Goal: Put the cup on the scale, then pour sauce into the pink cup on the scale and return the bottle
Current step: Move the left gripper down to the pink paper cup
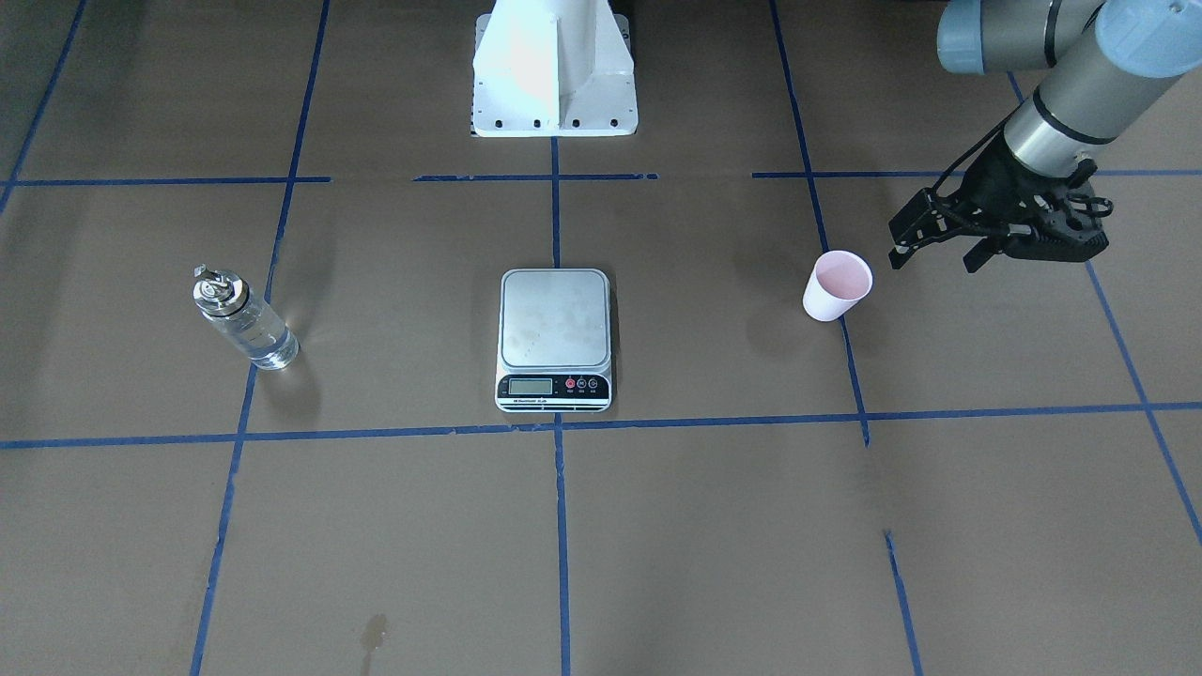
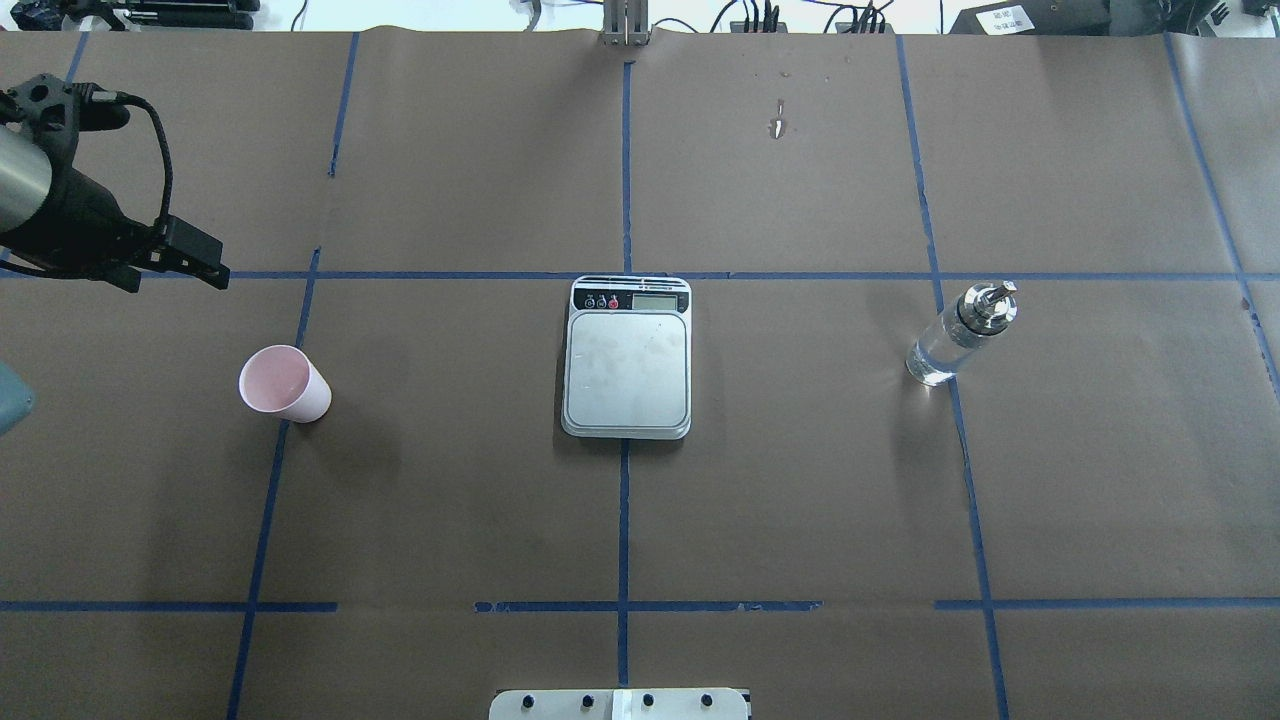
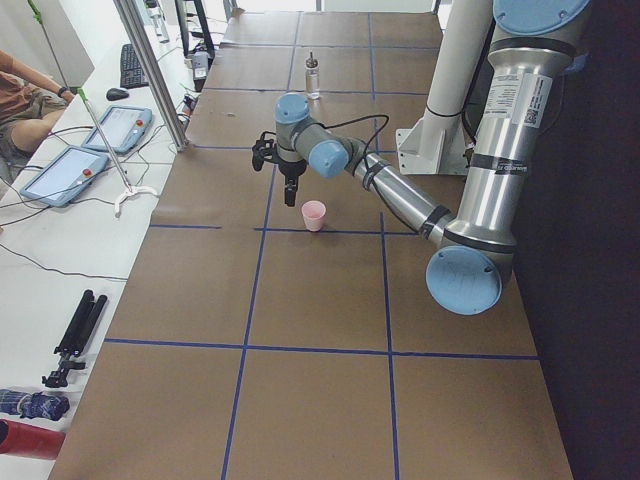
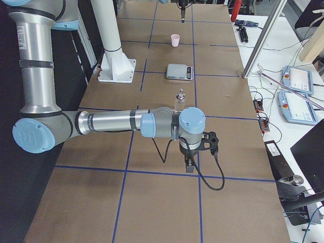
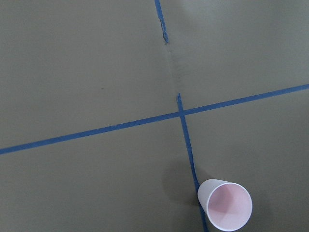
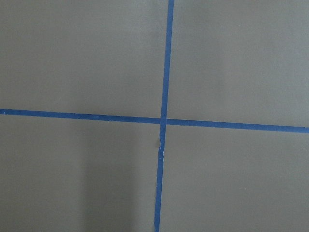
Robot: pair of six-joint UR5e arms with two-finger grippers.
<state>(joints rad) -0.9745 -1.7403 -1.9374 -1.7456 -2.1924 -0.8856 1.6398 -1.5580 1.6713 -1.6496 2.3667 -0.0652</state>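
The cup (image 1: 838, 284) stands upright, mouth up, long axis vertical, on the bench (image 1: 657, 526), close beside and lower than the released left end effector (image 1: 939, 255), jaws spread. The right end effector (image 4: 189, 164) shows only in the side view; it is empty, but whether its jaws are open cannot be told.

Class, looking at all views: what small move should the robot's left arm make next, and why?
Probably lower the open left pincer around the small pale pink tapered cup: it stands upright on the brown paper beside the pincer, ungrasped, and the flat steel-topped kitchen scale carries nothing yet.
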